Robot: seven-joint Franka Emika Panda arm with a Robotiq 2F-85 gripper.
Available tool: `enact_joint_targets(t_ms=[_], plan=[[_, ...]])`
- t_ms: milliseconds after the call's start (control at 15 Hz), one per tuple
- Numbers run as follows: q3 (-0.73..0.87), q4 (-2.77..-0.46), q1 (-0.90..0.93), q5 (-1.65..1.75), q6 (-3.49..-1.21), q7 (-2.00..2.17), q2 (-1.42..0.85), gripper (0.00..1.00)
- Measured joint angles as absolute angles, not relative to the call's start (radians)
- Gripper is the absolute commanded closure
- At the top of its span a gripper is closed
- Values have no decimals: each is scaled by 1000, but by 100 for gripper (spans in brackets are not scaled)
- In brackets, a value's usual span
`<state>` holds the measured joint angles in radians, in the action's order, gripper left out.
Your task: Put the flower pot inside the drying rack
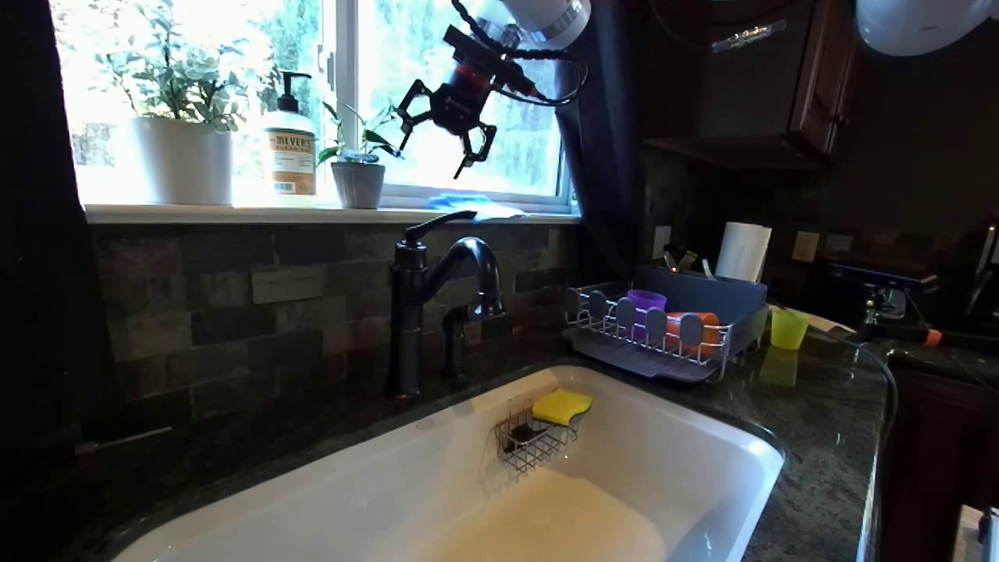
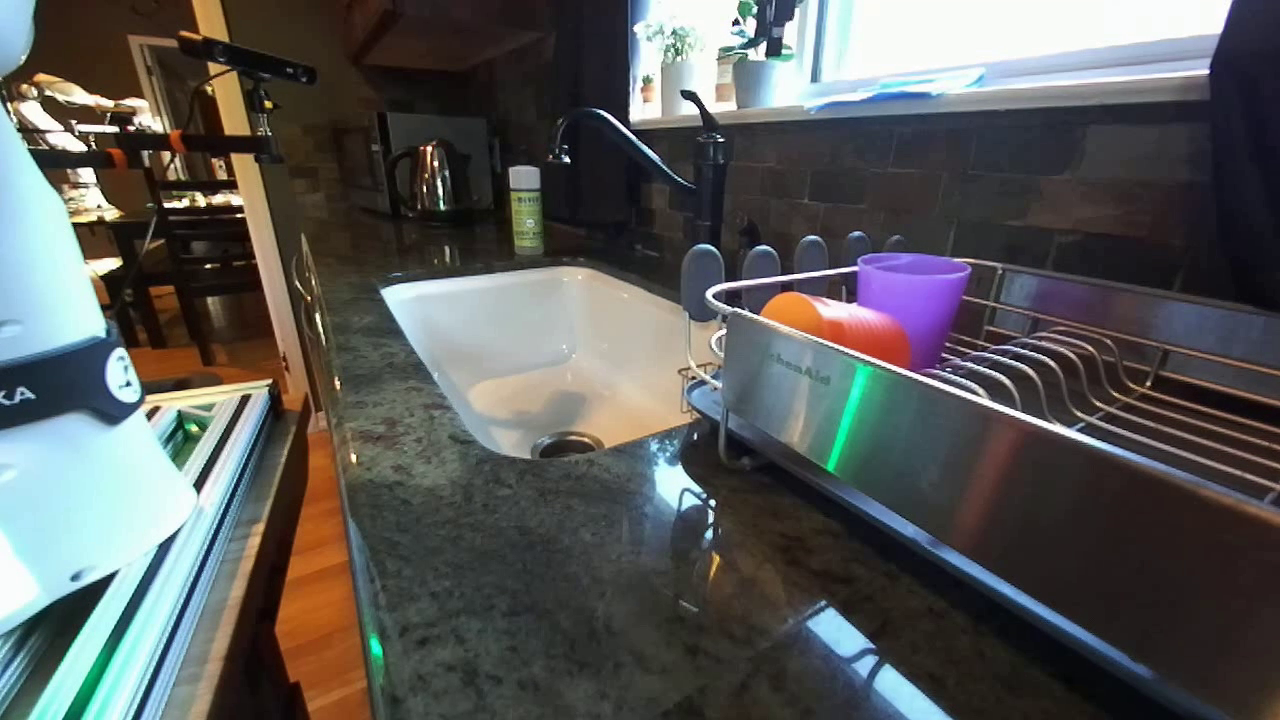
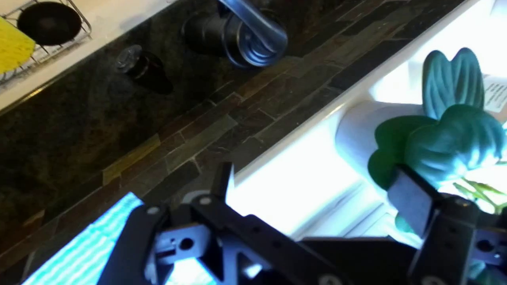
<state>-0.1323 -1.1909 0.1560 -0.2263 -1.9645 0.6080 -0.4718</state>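
Observation:
The small pale grey flower pot [image 1: 358, 186] with a few green leaves stands upright on the window sill, left of my gripper [image 1: 430, 162]. In an exterior view the pot [image 2: 762, 84] is below and left of the dark gripper fingers. In the wrist view the pot [image 3: 358, 132] is beyond the right finger, with leaves around that fingertip. My gripper [image 3: 313, 178] is open, above the sill, with nothing between its fingers. One finger is close to or touching the leaves; I cannot tell which. The drying rack [image 1: 702, 293] sits on the counter right of the sink; it also shows close up [image 2: 960, 480].
A purple cup [image 2: 912, 300] and an orange cup [image 2: 835, 325] are in the rack. The black faucet [image 1: 406, 320] rises below the sill, beside the white sink [image 1: 749, 460]. A soap bottle [image 1: 289, 152], larger white pot [image 1: 183, 160] and blue cloth [image 1: 476, 206] are on the sill.

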Motion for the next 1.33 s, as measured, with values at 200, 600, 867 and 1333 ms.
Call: enact_joint_targets(t_ms=[200,600,867,1333], plan=[[-132,-1167,175,-199,-2040,608,-501,21],[-132,-1143,182,-177,-2086,610,-532,28],[-135,-1119,192,-177,-2096,610,-550,26],[-140,-1092,204,-178,-2096,610,-576,61]])
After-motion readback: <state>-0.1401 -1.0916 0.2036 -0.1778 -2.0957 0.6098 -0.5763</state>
